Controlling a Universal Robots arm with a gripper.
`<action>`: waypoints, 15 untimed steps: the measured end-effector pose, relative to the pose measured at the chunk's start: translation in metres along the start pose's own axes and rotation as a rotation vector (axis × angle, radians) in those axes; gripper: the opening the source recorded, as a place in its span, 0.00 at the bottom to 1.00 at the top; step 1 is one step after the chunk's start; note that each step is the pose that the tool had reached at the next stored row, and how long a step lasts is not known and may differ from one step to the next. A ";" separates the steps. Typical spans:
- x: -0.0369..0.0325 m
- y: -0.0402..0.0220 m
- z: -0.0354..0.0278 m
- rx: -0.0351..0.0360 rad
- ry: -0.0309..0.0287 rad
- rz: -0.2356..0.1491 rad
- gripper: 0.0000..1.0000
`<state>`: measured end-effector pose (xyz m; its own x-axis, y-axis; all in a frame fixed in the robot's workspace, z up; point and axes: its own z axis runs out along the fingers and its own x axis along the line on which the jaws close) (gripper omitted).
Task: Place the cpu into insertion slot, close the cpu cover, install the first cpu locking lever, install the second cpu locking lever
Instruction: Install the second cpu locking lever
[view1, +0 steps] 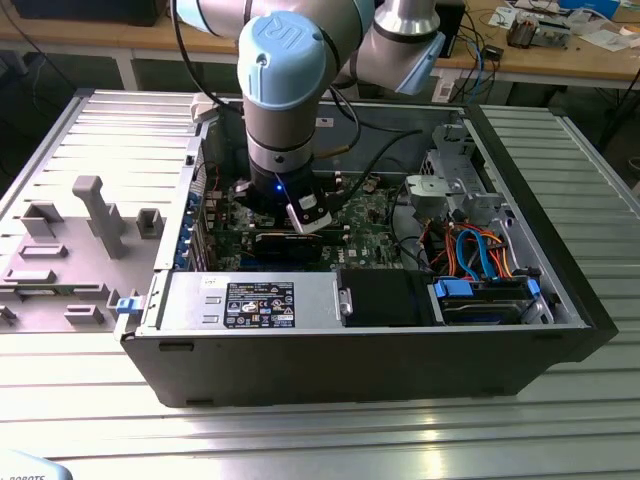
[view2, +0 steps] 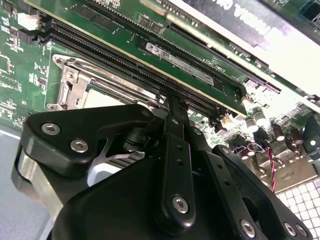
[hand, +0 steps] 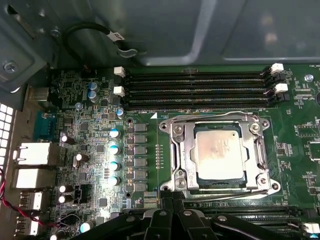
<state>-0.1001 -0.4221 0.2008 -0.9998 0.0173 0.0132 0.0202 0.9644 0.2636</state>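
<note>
Chip (hand: 219, 154) sits in the socket (hand: 178, 150) on the green board (hand: 145, 160), with the metal frame plate (hand: 260, 152) lying down around it in the first wrist view. At half past seven of the socket the gripper (hand: 167, 200) hovers just over the frame's edge, fingers drawn together, nothing visibly held. To judge by this, the levers are the work in hand; a slow, square press along the frame edge, well clear of the memory slots (hand: 197, 90) at twelve o'clock, would serve best.
</note>
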 end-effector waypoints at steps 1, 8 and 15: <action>0.0004 -0.0001 0.0003 -0.0009 0.0001 0.000 0.11; 0.0020 -0.0005 0.0030 -0.0155 0.0004 0.000 0.11; 0.0021 0.0011 0.0062 -0.0178 0.0003 0.000 0.11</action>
<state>-0.1023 -0.4193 0.1951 -0.9998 0.0173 0.0135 0.0204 0.9596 0.2808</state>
